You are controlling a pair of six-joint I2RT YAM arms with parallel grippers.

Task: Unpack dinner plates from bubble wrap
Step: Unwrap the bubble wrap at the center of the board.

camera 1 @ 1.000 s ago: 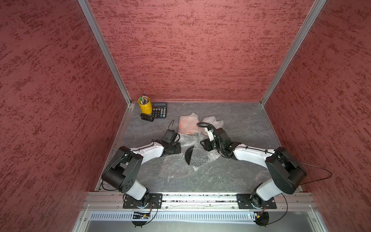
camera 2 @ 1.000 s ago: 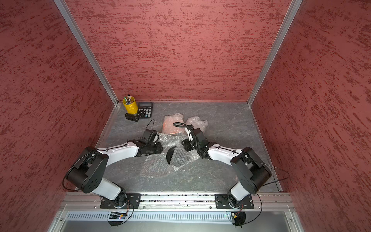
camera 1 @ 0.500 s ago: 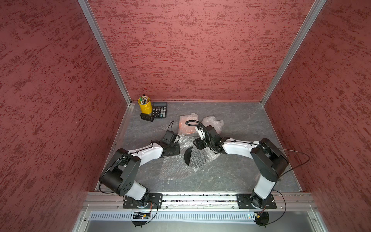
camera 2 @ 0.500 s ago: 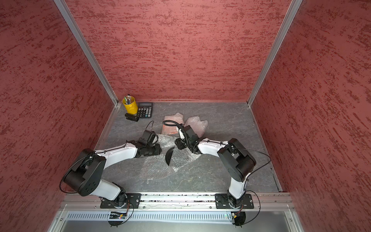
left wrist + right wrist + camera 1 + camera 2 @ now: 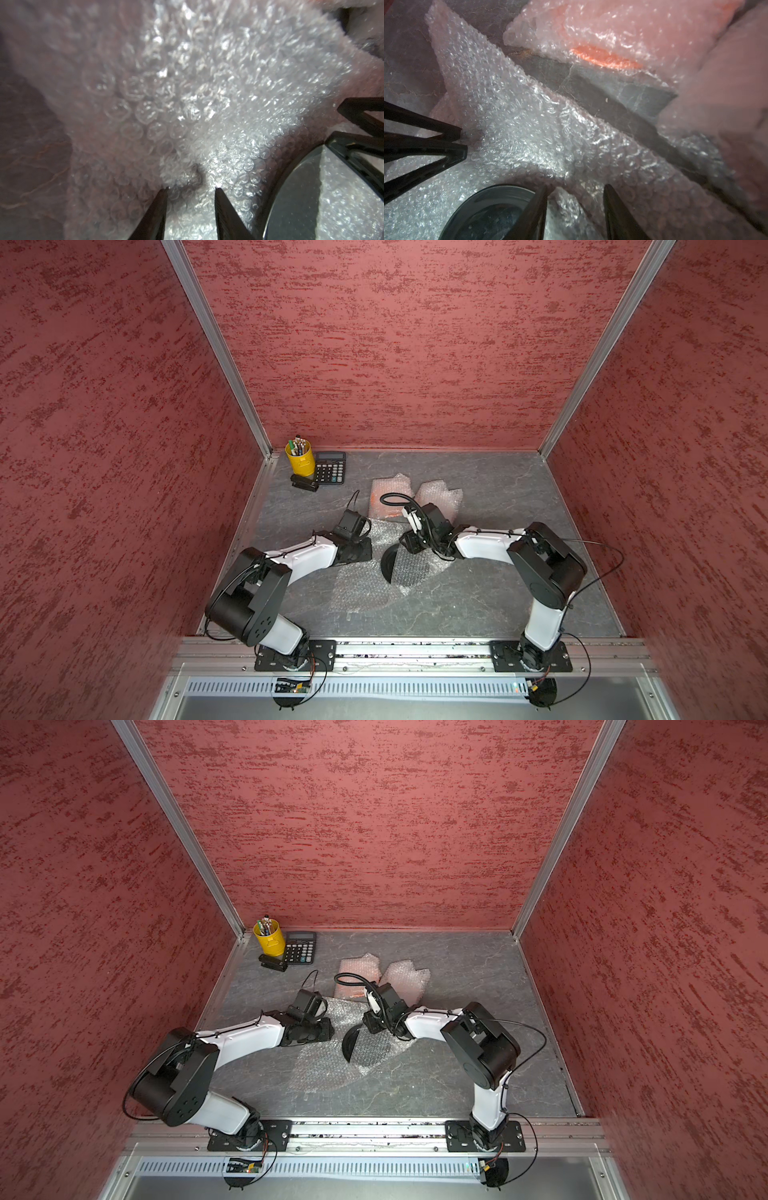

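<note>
A glossy black dinner plate (image 5: 387, 565) (image 5: 348, 1043) lies half uncovered on an opened sheet of bubble wrap (image 5: 365, 587) (image 5: 328, 1069). My left gripper (image 5: 369, 549) (image 5: 191, 189) is low at the sheet's left edge, part open on the wrap. The plate (image 5: 301, 197) sits just beside it. My right gripper (image 5: 404, 542) (image 5: 575, 189) hovers over the plate's far rim (image 5: 488, 212). Its jaws are open, with a raised fold of wrap between the fingers (image 5: 538, 207). An orange plate (image 5: 602, 56) shows through a closed bundle (image 5: 387, 498) behind.
A second wrapped bundle (image 5: 441, 498) lies to the right of the orange one. A yellow pen cup (image 5: 300, 459), a calculator (image 5: 329, 467) and a black stapler (image 5: 304, 482) stand in the back left corner. Red walls close in three sides.
My right gripper has come down over the black plate's far rim. The left arm has hardly moved.
</note>
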